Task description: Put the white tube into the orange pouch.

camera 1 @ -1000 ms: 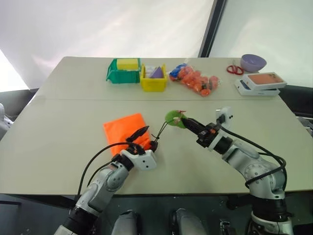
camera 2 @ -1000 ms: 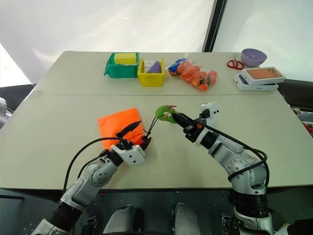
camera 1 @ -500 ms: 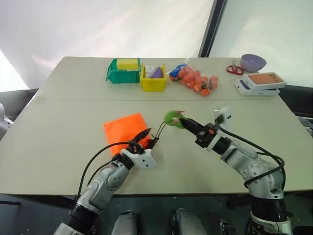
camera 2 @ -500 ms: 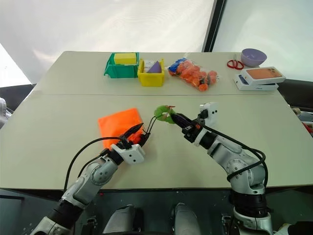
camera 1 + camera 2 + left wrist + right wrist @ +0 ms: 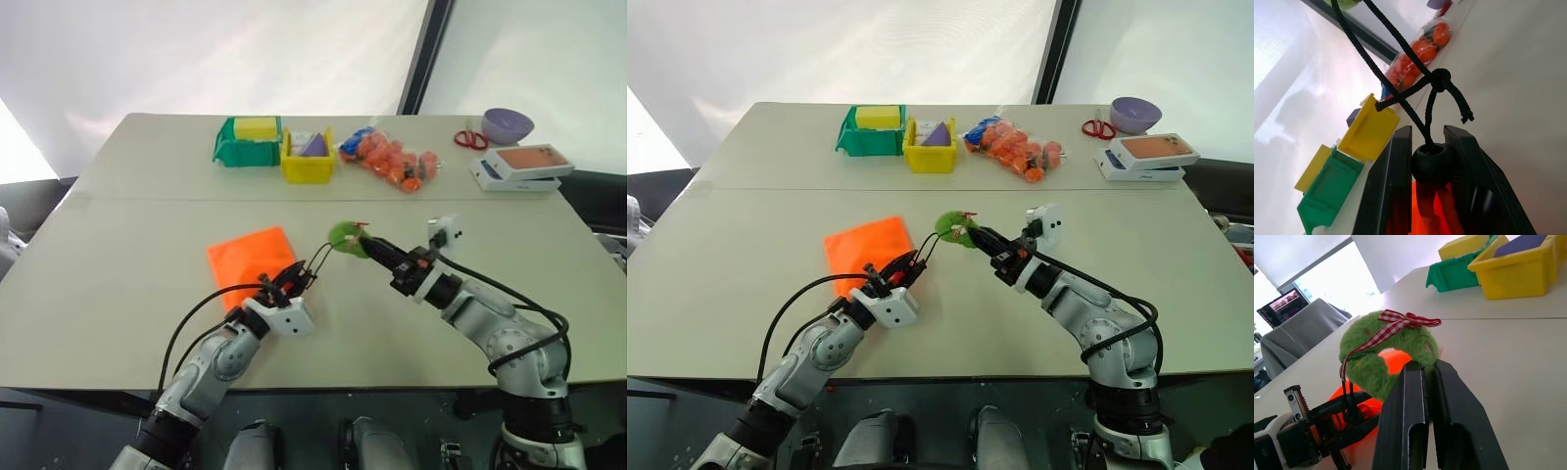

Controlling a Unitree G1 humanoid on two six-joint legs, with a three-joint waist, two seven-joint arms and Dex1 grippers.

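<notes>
Beside the orange pouch (image 5: 251, 258), bare table (image 5: 118, 264) lies open leftward.

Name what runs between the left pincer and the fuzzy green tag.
A thin black cord, knotted partway, stretches from the left pincer up to the green tag, per the left wrist view.

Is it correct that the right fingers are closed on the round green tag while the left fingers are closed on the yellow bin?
Not quite. The left fingers are closed on the black cord stopper at the orange pouch, not the yellow bin; the left wrist view shows it. The right fingers do pinch the round green tag.
</notes>
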